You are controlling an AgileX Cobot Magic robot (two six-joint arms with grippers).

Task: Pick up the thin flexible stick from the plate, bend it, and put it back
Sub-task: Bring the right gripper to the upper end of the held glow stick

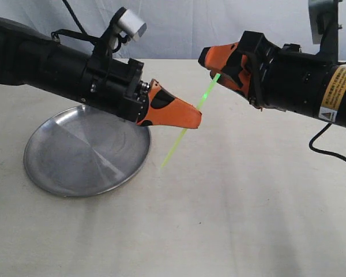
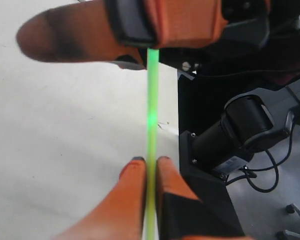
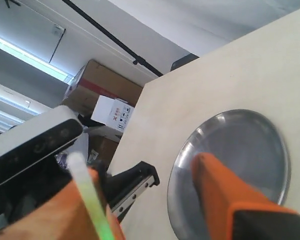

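Your left tool [image 2: 150, 164] clamps the thin glowing yellow-green stick [image 2: 151, 115]; your right tool [image 3: 145, 169] gapes; the yellow arm label [image 1: 336, 86] is unreadable.

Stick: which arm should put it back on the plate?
Left, probably. The left fingers pinch the stick close by the plate; the right fingers look spread apart and sit farther from it.

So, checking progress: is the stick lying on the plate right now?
No, the stick is up in the air beside the plate, clamped in the left gripper.
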